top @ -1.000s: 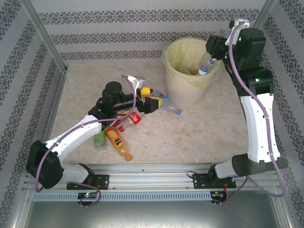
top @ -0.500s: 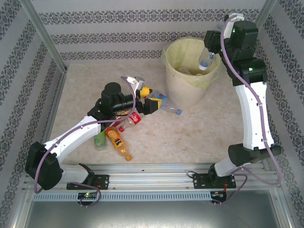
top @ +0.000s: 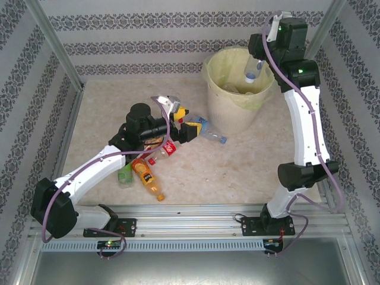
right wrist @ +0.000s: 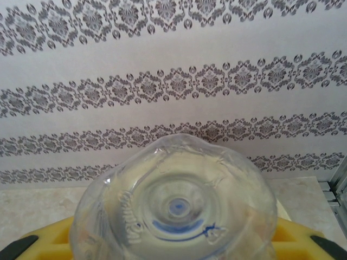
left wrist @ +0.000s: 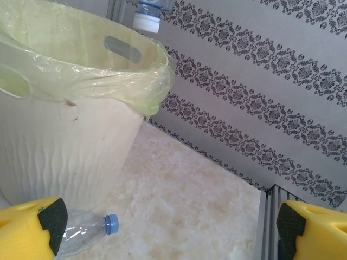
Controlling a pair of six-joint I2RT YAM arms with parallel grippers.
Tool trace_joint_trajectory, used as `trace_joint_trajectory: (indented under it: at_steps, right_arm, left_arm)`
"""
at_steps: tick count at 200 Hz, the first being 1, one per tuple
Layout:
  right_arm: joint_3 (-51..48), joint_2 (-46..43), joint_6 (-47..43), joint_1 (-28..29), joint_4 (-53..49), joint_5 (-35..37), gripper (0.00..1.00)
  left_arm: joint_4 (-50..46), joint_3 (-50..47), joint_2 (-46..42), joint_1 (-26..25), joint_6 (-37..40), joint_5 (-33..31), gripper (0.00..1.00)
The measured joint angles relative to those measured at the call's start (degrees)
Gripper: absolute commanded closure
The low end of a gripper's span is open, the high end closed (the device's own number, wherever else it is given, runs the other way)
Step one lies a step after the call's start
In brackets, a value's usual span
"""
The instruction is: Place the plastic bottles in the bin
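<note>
A clear bottle (top: pixel 253 69) hangs cap-down over the mouth of the lined bin (top: pixel 228 116) at the far right of the desk (top: pixel 249 166), the right arm's (top: pixel 303 113) jaws closed on its upper end. By the bin's foot we see a blue-capped bottle (top: pixel 212 135) lying just ahead of the left arm's (top: pixel 101 163) jaws, which stand wide open, gripping nothing. Nearer the bases, red-labelled (top: pixel 168 148), orange (top: pixel 147 176) and green (top: pixel 124 173) bottles lie together.

Tabletop (top: pixel 237 172): was cream, marbled, matte.
Wall panels (top: pixel 148 35): stood on three sides, pale grey with dark damask bands.
Corner post (top: pixel 54 44): was bare aluminium, slanting at far left.
Mounting rail (top: pixel 190 217): ran along the near edge.
</note>
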Motion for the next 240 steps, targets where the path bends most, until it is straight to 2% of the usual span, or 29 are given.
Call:
trace_joint_trajectory:
  at_steps: [144,163,201,240]
  right_arm:
    - [1.9,14.3,-0.2,0.8,-10.1,-8.0,0.49]
    - [1.9,15.6,-0.3,1.4,-11.2,-8.2,0.44]
    - [1.9,16.6,0.1,2.1,-12.9,-8.3,0.23]
    - [1.8,16.2,1.2,2.0,-13.3,-8.4,0.18]
  left_arm:
    - [-4.4,0.0,0.9,0.0,2.4,-1.9,0.00]
    - [-5.0,0.0,0.9,0.0,2.9,-2.1,0.00]
    - [-6.3,0.0,0.9,0.0,3.8,-3.2,0.00]
    - [-7.6,0.0,0.9,0.0,4.4,-3.7,0.00]
